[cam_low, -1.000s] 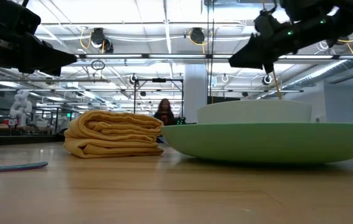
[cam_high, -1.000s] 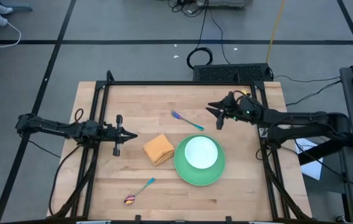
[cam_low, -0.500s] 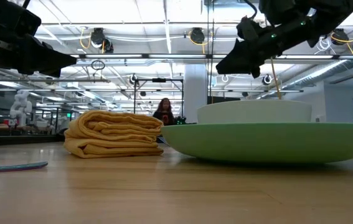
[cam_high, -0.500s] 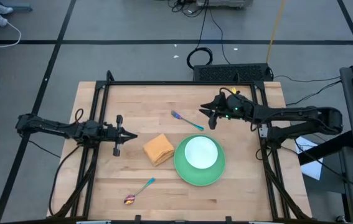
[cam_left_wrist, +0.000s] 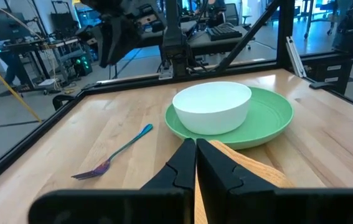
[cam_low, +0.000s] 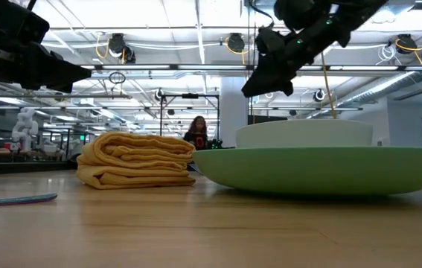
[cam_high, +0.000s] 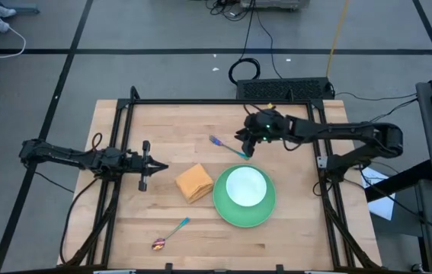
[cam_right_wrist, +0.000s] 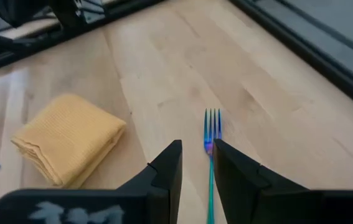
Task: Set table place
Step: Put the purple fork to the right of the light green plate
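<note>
The fork [cam_high: 227, 147] lies flat on the table, tines toward the far left and handle end just beyond the green plate [cam_high: 219, 204]. The white bowl [cam_high: 244, 186] stands in the plate. My right gripper [cam_high: 244, 144] hovers open above the fork's handle end, slanting down. In its wrist view the fork [cam_right_wrist: 211, 140] shows just past the gap between the fingers [cam_right_wrist: 197, 152]. The folded orange napkin [cam_high: 194, 182] lies left of the plate. The spoon [cam_high: 170, 233] lies near the front edge. My left gripper [cam_high: 164, 167] waits shut at the table's left.
A black frame [cam_high: 216, 102] runs along the table's far edge and down both sides. Bare wood lies between the fork and the far rail and across the front right. In the low view the napkin [cam_low: 138, 160] and plate [cam_low: 322, 171] stand side by side.
My right gripper has travelled from the table's right side toward the left, to above the fork's handle end, and has tipped its fingers further downward. The fork, plate, bowl, napkin and spoon have stayed where they were.
</note>
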{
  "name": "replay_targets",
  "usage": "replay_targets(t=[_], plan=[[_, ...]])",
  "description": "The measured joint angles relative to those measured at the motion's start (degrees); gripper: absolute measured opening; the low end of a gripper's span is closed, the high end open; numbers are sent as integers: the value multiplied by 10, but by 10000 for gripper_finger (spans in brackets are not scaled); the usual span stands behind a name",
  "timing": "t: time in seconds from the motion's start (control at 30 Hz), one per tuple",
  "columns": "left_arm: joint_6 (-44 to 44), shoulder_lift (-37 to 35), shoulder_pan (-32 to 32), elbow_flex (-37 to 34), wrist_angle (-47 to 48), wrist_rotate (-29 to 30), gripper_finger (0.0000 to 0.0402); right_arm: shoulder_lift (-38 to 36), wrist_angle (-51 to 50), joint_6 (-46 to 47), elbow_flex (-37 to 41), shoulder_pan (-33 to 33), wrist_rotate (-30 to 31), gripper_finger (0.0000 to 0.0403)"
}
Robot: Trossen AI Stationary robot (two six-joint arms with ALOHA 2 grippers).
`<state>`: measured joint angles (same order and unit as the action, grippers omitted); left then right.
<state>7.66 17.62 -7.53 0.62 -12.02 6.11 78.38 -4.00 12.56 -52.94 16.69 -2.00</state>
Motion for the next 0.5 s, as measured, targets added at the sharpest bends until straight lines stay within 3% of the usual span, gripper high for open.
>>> replay_targets(t=[0.27, 0.5], plan=[[-1, 0, 0, 0, 4, 0, 19, 79, -71, 5, -86, 1, -1, 77], [-1, 0, 0, 0, 4, 0, 19, 152, -179, 3, -164, 13, -55, 77]])
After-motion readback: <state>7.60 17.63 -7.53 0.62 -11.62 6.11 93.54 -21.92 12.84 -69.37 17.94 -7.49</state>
